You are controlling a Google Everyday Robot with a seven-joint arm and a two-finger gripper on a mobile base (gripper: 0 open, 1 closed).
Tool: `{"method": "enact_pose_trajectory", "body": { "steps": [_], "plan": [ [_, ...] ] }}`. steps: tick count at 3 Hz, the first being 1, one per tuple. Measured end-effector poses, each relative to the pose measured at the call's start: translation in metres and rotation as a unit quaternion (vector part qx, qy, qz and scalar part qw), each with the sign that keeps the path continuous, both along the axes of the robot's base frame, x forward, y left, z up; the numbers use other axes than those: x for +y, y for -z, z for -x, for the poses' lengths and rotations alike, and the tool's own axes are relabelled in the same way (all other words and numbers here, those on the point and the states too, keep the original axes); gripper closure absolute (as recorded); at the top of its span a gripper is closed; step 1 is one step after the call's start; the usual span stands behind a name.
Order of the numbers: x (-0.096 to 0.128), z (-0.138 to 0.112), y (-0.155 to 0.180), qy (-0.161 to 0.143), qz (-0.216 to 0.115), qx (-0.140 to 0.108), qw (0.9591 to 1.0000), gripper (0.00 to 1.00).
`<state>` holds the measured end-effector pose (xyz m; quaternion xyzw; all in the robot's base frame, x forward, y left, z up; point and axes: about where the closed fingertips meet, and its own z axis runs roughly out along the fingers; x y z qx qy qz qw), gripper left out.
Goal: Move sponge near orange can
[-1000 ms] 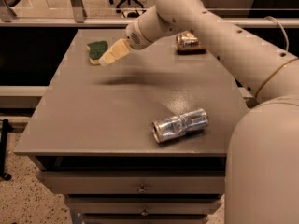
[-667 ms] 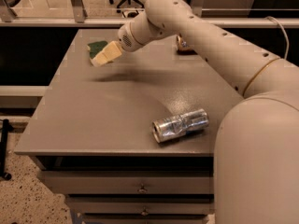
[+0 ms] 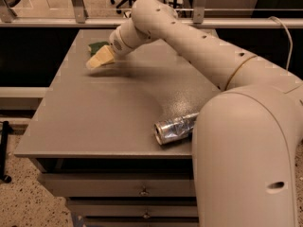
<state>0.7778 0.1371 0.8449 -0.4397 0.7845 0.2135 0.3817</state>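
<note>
Spotter: Gripper [image 3: 100, 60] has slid a little left and nearer since a second ago. Arm [image 3: 199, 46] swung with it and now covers the far-right spot where the orange can showed.

Recorder: Orange can now?

Spotter: Hidden behind the arm. No fix on it.

Recorder: Sponge?

Spotter: Sponge [image 3: 97, 47] unmoved, far left on the table [image 3: 94, 122], green top showing. Gripper's pale tip lies just in front of it, slanting down and left toward the tabletop, overlapping the sponge's near edge in this view.

Recorder: Grasping it?

Spotter: Not yet. Whether the gripper is open or closed, or even touching the sponge, this angle does not show.

Recorder: Anything else on top?

Spotter: Silver can [image 3: 171, 129], wrinkled, on its side near the front right edge. Its right end is hidden by the arm's big lower link. Well apart from sponge and gripper.

Recorder: Below?

Spotter: Drawers [image 3: 142, 190] under the table.
</note>
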Motion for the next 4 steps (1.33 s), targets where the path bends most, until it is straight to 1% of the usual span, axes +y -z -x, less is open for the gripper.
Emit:
{"method": "enact_pose_trajectory", "body": {
  "steps": [1,3,4],
  "plan": [
    [0.006,-0.005,0.006,0.002,0.003,-0.003,1.0000,0.34],
    [-0.003,-0.004,-0.004,0.009,-0.008,-0.022,0.9997,0.80],
    [-0.026,0.008,-0.027,0.012,-0.014,-0.042,0.9989,1.00]
  ]
}}
